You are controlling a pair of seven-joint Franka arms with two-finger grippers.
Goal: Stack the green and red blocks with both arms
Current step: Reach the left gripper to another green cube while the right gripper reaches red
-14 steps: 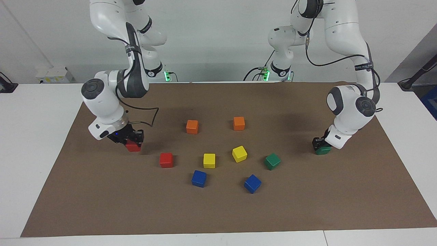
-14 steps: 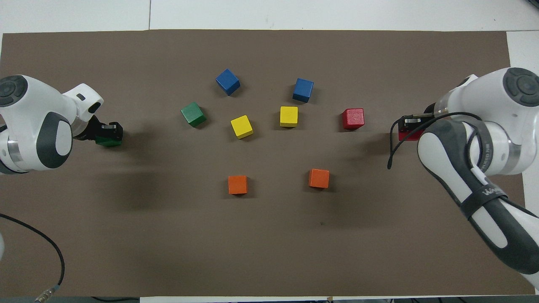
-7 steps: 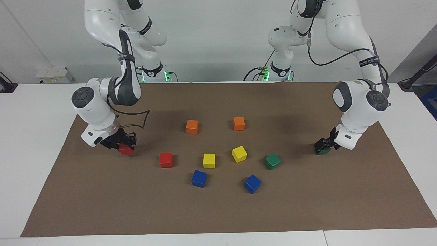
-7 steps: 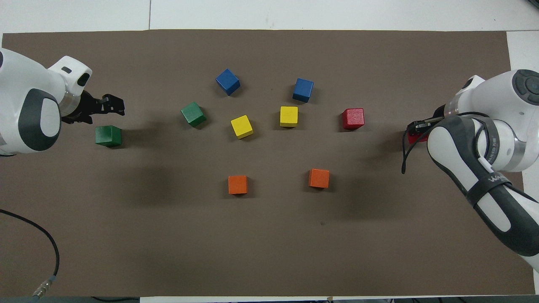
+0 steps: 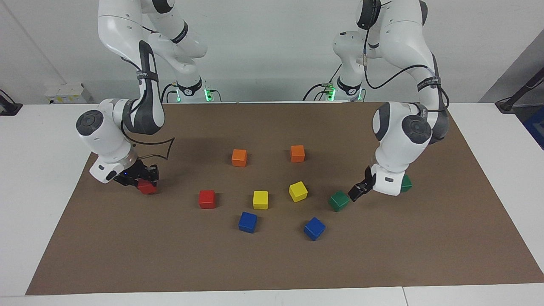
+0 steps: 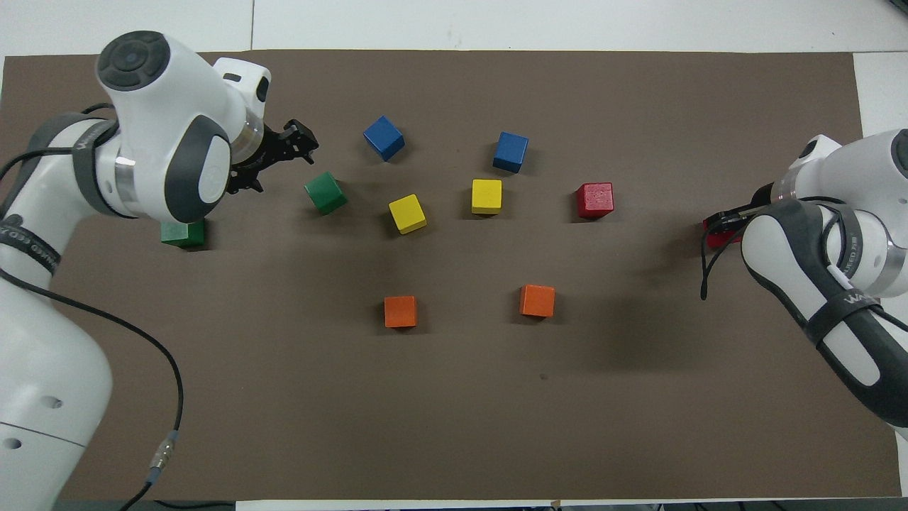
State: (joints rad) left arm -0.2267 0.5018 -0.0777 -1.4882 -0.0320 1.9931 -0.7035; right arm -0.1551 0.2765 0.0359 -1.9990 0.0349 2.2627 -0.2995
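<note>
Left fingers: spread apart, holding nothing
Right fingers: clamped on a red block [image 5: 147,187]
Left gripper [image 5: 357,192]: raised well over the mat, just beside the inner green block [image 5: 338,201]
Right gripper [image 5: 144,177]: low at the right arm's end of the brown mat [image 5: 272,263]
Outer green block [image 6: 181,233]: on the mat at the left arm's end, partly hidden under the left arm
Second red block [image 5: 207,199]: flat on the mat, beside the yellow blocks [image 5: 260,199], well apart from the held one
Stacks: none; every block sits alone
</note>
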